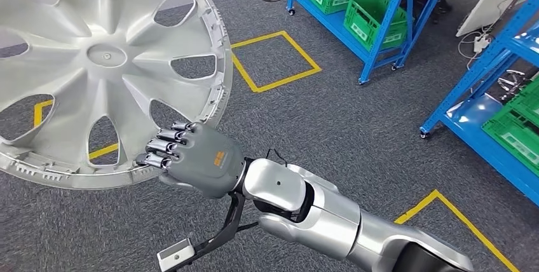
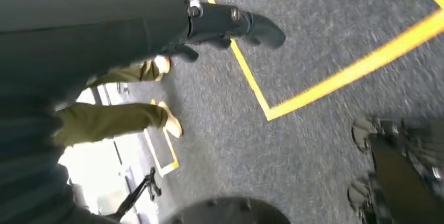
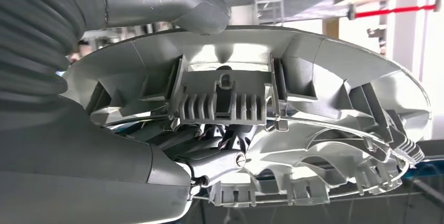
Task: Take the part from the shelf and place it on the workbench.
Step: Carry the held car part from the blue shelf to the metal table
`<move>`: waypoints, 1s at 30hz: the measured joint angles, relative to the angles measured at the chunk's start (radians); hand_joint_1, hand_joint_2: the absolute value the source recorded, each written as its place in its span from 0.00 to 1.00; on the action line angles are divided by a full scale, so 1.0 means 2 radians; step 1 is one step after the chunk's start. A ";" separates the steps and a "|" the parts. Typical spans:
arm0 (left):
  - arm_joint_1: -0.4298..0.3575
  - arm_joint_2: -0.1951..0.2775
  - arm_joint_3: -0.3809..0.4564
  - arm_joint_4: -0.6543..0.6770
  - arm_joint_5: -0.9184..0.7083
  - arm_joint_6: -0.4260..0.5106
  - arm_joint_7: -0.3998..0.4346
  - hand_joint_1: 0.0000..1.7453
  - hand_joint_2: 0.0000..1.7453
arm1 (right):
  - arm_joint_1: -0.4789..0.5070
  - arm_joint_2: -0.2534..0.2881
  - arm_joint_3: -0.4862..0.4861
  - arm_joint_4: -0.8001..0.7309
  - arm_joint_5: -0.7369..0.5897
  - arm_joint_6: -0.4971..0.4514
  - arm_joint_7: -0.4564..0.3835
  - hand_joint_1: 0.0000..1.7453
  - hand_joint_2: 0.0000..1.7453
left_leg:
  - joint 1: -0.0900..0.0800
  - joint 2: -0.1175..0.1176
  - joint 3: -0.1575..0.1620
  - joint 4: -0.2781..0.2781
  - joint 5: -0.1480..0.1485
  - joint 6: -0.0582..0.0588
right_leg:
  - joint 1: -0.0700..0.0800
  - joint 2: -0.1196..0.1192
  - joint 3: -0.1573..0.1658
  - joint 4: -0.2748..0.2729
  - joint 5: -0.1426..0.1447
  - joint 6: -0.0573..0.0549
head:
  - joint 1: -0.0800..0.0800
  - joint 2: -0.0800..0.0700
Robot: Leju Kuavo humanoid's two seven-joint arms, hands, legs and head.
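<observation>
Gripped at its lower rim, the silver wheel cover (image 1: 95,62) hangs in my right hand (image 1: 194,157), fingers (image 1: 166,148) curled tight over the edge, above grey carpet (image 1: 330,126) with yellow tape lines (image 1: 273,62). Blue shelves (image 1: 381,24) with green crates (image 1: 375,18) stand well apart. Whether my left hand's fingers are spread or closed, I cannot tell.

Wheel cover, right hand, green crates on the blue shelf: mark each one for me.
Wheel cover (image 1: 105,53), head view, on its centre hub.
Right hand (image 1: 200,157), head view, on the grey back of the hand gripping the cover's rim.
Green crate (image 1: 375,21), head view, on its slotted side wall.
</observation>
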 joint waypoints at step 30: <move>-0.001 -0.001 0.000 0.000 -0.001 0.004 0.000 0.00 1.00 | -0.014 -0.007 0.000 0.005 -0.011 -0.004 -0.009 1.00 1.00 | -0.001 0.006 -0.002 0.003 0.001 -0.001 | 0.007 -0.006 0.002 -0.001 0.001 -0.010 | 0.005 0.000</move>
